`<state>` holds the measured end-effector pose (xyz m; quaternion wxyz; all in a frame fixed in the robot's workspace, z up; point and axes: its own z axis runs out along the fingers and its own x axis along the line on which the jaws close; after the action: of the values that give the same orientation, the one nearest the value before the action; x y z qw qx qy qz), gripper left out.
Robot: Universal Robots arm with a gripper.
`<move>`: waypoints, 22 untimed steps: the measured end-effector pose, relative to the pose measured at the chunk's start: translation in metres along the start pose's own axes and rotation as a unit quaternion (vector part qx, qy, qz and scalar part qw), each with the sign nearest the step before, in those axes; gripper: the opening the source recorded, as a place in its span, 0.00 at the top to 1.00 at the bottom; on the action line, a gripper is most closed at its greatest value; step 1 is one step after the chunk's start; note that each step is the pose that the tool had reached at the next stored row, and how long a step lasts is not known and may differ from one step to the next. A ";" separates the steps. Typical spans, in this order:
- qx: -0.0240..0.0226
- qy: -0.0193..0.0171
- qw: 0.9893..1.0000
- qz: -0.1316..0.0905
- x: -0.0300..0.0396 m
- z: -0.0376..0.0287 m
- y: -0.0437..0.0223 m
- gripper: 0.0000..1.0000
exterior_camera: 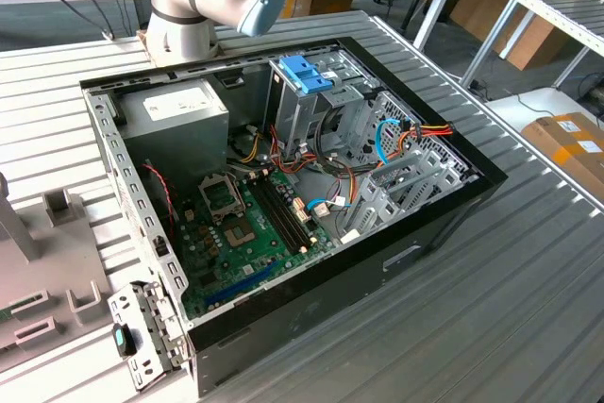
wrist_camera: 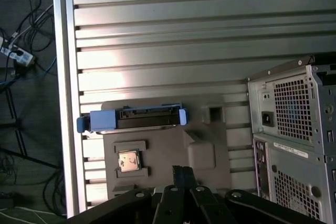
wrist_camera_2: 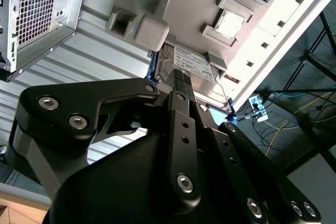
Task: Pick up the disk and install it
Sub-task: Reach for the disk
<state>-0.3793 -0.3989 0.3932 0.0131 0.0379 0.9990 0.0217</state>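
Tool (wrist_camera: 182,172) closed, empty, hovering over grey holder (wrist_camera: 202,153) | disk (wrist_camera: 137,119) just beyond its tips, on edge in holder, untouched | step: approach for pick-up | next: likely needs tool opened, squared across disk's thin sides

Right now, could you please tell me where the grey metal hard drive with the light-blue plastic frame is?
In the first wrist view the disk sits in the grey plastic holder beside the square processor chip.
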 end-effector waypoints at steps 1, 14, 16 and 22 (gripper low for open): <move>0.000 0.000 1.000 0.000 0.0010 0.0000 -0.0001 0.90; 0.000 0.000 1.000 0.000 0.0099 -0.0003 -0.0008 0.90; 0.000 0.000 1.000 0.000 0.0113 -0.0003 -0.0009 0.90; 0.000 0.000 1.000 0.000 0.0193 -0.0006 -0.0015 0.90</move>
<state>-0.3986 -0.3989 0.3932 0.0130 0.0379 0.9990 0.0217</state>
